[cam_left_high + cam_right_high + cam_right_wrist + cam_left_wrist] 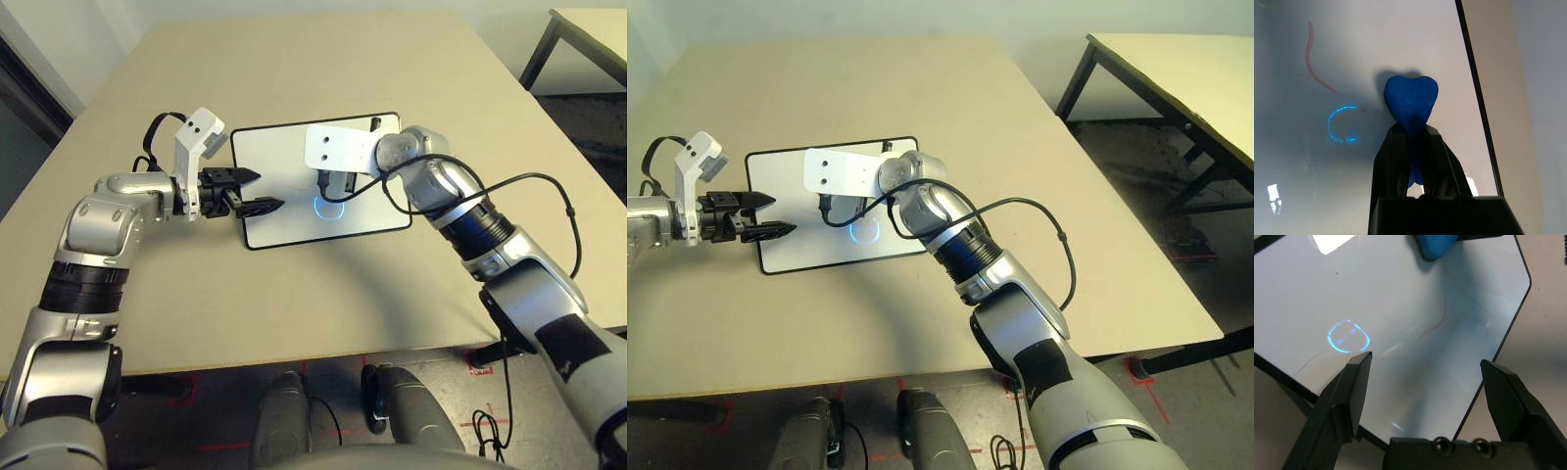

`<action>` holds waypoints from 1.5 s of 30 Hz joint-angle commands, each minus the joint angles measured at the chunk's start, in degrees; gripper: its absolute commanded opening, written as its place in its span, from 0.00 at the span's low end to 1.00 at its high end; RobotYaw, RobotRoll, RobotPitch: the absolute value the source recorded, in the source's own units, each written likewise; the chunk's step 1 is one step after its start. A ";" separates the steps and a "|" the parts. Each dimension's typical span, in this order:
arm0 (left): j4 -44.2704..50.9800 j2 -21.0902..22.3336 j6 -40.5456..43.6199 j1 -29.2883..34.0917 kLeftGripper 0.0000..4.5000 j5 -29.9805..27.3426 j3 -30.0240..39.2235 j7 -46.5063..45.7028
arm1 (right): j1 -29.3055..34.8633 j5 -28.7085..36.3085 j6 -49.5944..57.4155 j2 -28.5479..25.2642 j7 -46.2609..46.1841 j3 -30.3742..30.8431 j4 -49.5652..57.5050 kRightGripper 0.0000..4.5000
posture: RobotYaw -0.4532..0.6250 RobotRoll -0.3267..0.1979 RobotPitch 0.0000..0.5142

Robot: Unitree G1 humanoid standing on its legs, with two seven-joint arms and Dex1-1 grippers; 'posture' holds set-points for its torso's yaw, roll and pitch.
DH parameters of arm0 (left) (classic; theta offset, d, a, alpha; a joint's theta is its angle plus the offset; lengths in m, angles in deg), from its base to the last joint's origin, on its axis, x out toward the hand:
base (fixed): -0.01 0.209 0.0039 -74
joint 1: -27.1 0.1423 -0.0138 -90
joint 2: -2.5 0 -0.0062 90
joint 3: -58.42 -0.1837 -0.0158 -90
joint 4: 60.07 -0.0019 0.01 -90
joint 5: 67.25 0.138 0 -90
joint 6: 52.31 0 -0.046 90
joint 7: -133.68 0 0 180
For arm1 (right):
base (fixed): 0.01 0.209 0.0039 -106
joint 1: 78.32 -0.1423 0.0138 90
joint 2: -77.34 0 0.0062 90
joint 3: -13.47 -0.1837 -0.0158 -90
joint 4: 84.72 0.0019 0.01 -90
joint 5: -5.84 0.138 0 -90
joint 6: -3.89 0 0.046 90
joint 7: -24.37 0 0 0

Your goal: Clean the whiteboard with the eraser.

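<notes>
Eraser [1411, 100], blue, waisted, matte, pinched at its narrow middle by the right tool [1411, 154], its fingers closed on it; grip presumably chosen to leave the wiping side free. Whiteboard [284, 220], glossy, thin black frame, lying flat on the smooth beige tabletop [196, 304], beneath both tools; red stroke [1311, 58] remaining. Left tool [1425, 360], black tapered fingers wide apart, empty, over the board's left end, possibly placed to steady it.

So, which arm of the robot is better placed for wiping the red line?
Probably the right: its gripper holds the blue eraser over the whiteboard, near the red line. The left gripper is open.
</notes>
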 commanded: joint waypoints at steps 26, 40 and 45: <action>-1.18 1.94 -0.21 -0.46 1.00 0.48 0.16 0.68 | 7.13 -2.57 2.04 -2.41 2.48 3.19 3.47 0.07 | 0.40 0.62 0.30; -1.52 1.19 -0.40 -1.07 1.00 0.66 -0.54 0.82 | -1.06 -1.59 -1.76 -0.01 -2.96 -0.92 -9.70 0.07 | 0.39 0.62 0.30; -1.27 1.39 -0.19 -0.91 1.00 0.60 -0.38 0.82 | 2.90 -1.26 0.31 0.71 -0.04 1.03 -2.87 0.07 | 0.40 0.62 0.30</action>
